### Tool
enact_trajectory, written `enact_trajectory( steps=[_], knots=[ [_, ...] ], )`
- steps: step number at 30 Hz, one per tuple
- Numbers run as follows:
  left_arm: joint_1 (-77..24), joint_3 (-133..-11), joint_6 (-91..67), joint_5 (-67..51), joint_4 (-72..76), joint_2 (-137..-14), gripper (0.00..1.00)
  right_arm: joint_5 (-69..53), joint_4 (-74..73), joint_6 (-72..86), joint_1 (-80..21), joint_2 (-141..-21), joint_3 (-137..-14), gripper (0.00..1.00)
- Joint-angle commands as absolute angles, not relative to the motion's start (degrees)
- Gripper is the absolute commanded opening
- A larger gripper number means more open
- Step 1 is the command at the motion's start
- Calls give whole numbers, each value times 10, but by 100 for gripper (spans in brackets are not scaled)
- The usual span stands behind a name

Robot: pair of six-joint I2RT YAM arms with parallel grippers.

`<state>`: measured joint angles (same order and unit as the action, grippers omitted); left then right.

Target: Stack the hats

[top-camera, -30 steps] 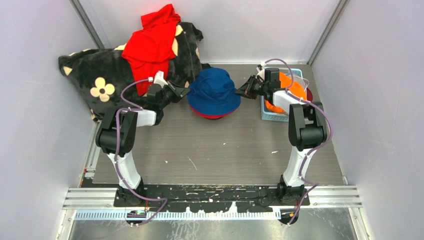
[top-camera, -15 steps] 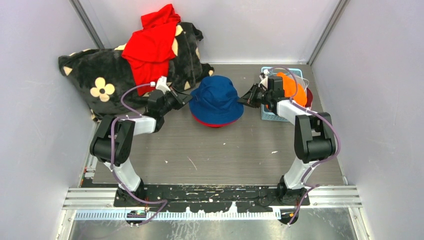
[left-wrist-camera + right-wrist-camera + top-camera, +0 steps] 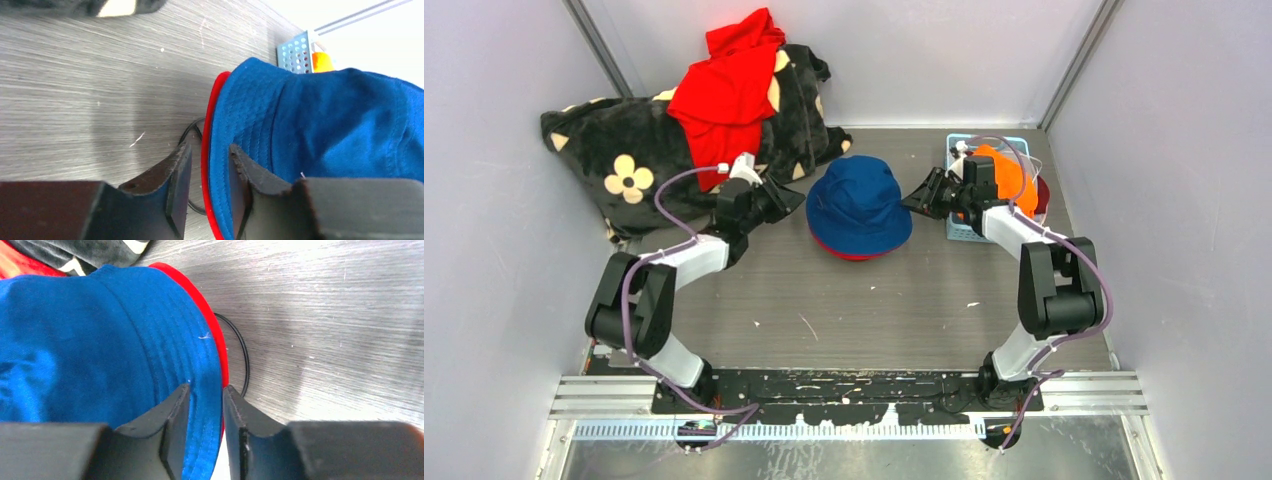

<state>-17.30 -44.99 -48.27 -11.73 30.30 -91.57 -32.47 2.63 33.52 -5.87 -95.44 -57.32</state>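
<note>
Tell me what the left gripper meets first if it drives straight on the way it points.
The blue hat: its brim, with the red hat just under it, seems to lie between the open fingers of the left gripper, so contact would come almost at once.

Near half of table (image 3: 824, 320) bare: open lane from both bases to centre. Centre taken by blue hat (image 3: 859, 200) on red hat (image 3: 841, 252), blocking the straight line between left gripper (image 3: 795, 200) and right gripper (image 3: 915, 199). Both jaws parted, brim edge in the gaps. Back left blocked by black blanket (image 3: 614, 140) with red garment (image 3: 724, 90) on top, right behind left gripper. Back right: blue basket (image 3: 966, 233) with orange hat (image 3: 1009, 180), right behind right gripper. Thin black loop (image 3: 244, 360) on table by red brim. Grey walls (image 3: 494, 250) close both sides.
</note>
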Motion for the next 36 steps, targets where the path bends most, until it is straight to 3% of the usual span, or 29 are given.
enact_trajectory(
  steps=[1, 4, 6, 11, 16, 23, 36],
  knots=[
    [-172, -507, -407, -34, 166, -850, 40, -289, 31, 325, -55, -900, -599, 45],
    [-171, -532, -386, 3, 99, -824, 49, -261, 18, 321, -54, -870, -608, 61],
    [-171, -549, -375, 21, 59, -809, 51, -231, 8, 317, -51, -846, -614, 66],
    [-171, -600, -355, 34, -4, -773, 58, -60, -125, 257, -50, -819, -697, 68],
    [-171, -656, -348, 3, -40, -761, 59, 102, -246, 206, -50, -859, -801, 72],
    [-172, -660, -350, -22, -44, -764, 59, 151, -337, 156, -50, -964, -869, 72],
    [-172, -634, -358, -42, -22, -764, 59, 242, -364, 137, -49, -1022, -858, 69]
  ],
)
